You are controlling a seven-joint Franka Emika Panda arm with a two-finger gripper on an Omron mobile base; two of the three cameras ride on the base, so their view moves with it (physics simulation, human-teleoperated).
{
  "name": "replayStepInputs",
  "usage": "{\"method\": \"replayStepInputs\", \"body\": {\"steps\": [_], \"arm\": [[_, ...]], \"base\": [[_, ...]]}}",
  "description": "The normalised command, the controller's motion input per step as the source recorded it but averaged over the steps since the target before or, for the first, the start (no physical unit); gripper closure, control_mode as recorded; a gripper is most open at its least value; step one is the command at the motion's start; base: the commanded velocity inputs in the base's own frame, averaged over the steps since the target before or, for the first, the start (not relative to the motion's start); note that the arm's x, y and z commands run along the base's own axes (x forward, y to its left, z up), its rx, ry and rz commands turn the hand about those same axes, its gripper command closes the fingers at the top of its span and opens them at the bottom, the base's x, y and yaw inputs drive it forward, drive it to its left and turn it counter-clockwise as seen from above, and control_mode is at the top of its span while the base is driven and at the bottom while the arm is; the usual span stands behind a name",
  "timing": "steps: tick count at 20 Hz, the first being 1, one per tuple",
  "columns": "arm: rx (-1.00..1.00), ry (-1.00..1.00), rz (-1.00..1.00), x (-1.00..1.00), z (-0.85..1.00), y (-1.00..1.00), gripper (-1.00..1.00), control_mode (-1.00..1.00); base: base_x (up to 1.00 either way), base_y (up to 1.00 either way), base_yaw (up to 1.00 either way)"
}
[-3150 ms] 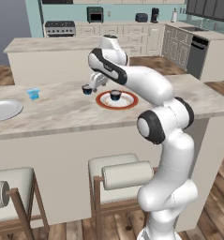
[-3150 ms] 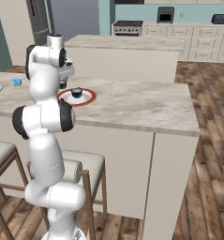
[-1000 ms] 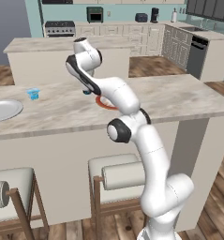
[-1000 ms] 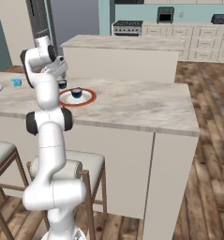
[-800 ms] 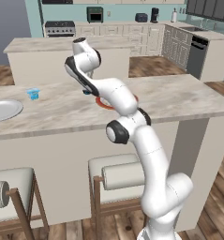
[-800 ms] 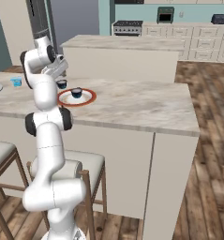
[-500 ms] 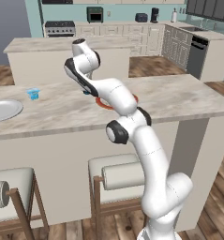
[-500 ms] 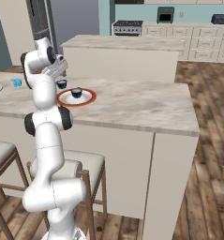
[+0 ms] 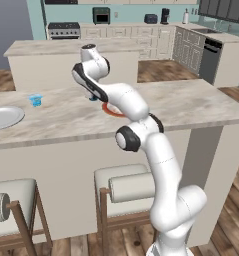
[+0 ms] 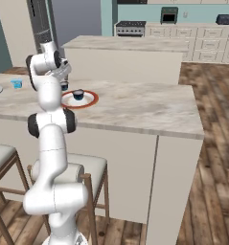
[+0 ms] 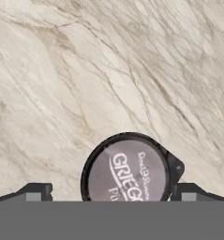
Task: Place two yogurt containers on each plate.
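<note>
My gripper point(image 11: 112, 193) hangs open straight above a dark yogurt container point(image 11: 127, 174) with a pale printed lid, its fingertips point(image 11: 36, 192) on either side of the cup. That cup point(image 10: 64, 87) stands on the counter just left of the orange-rimmed plate point(image 10: 89, 102), which carries a second dark yogurt container point(image 10: 78, 94). A light blue yogurt container point(image 9: 35, 100) sits further left, near the pale plate point(image 9: 3, 116). In the left base view the gripper point(image 9: 92, 94) points down beside the orange-rimmed plate point(image 9: 110, 111), which the arm partly hides.
The marble island counter point(image 9: 191, 102) stretches right of the plates. Two stools point(image 9: 131, 185) stand against its front. A second island point(image 10: 125, 45) lies behind, with cabinets and appliances along the back wall.
Since three seconds ago the hand has come down over the dark cup beside the orange-rimmed plate. Over the last second it barely moves; the jaws stay open.
</note>
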Motion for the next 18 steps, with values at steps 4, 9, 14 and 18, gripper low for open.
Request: {"method": "replayStepInputs", "body": {"steps": [4, 9, 14, 18], "arm": [[0.04, -0.01, 0.00, 0.18, -0.11, 0.00, -1.00, -1.00], [0.03, -0.02, 0.00, 0.15, -0.15, 0.04, -1.00, -1.00], [0.03, -0.03, 0.02, 0.26, -0.10, 0.10, -1.00, -1.00], [0.01, -0.01, 0.03, 0.21, -0.05, 0.14, -1.00, -1.00]], "base": [[0.00, 0.00, 0.00], [0.00, 0.00, 0.00], [0.00, 0.00, 0.00], [0.00, 0.00, 0.00]]}}
